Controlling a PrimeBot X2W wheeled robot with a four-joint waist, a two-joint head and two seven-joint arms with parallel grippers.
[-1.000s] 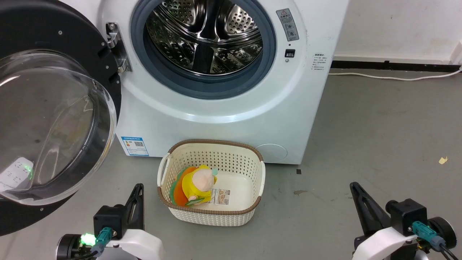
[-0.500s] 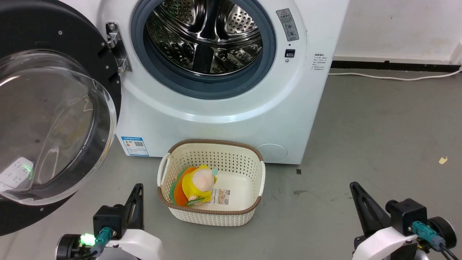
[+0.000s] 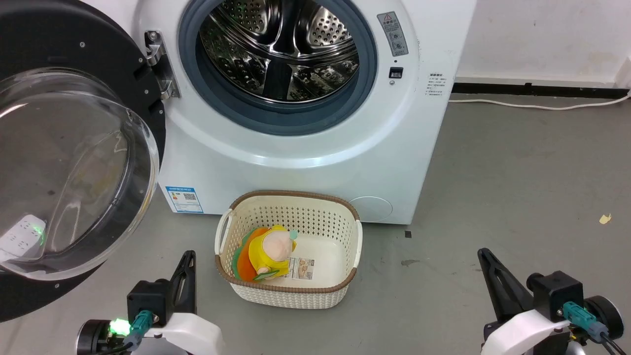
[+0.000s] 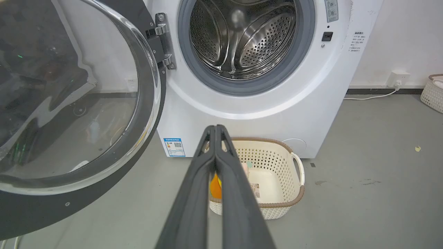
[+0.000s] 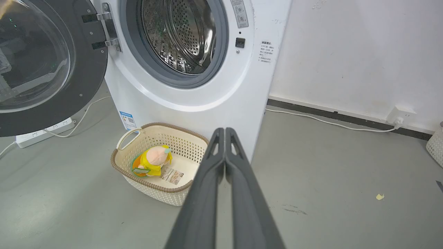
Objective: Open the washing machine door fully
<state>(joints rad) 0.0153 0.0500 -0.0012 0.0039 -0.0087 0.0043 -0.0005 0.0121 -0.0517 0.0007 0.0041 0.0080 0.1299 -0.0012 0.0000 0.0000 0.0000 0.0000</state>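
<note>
- Left gripper (image 4: 215,128): its wrist view shows the two fingers pressed together to the tips with nothing between them. It hangs over the floor (image 4: 363,173) short of the basket (image 3: 291,196) and touches nothing.
- Right gripper (image 5: 225,130): it is clenched and empty in the same way, in the air to the right of the basket.
- The head view sets both grippers low, one on either side of the basket with the left one close to the door (image 3: 34,39).
- Basket: cream and perforated, it sits on the floor just before the machine (image 3: 315,158). It holds a yellow toy (image 3: 268,249) and a paper tag.
- Door: it is swung wide out to the machine's left on its hinge (image 3: 160,64). Its inner face and glass bowl (image 3: 74,172) are turned toward the head camera.
- Machine: the opening is uncovered, with a grey gasket (image 3: 276,121) around the steel drum (image 3: 281,44). A blue label (image 3: 184,198) sits low on the front, beside the door's edge.
- The right wrist view takes in a power strip (image 5: 43,133) on the floor under the door. In the head view it shows through the glass, with a green light on it.
- Farthest off, the right wrist view shows a wall socket (image 5: 398,116) with a white cable along the skirting. The left wrist view shows a second basket (image 4: 432,91) by the wall.
</note>
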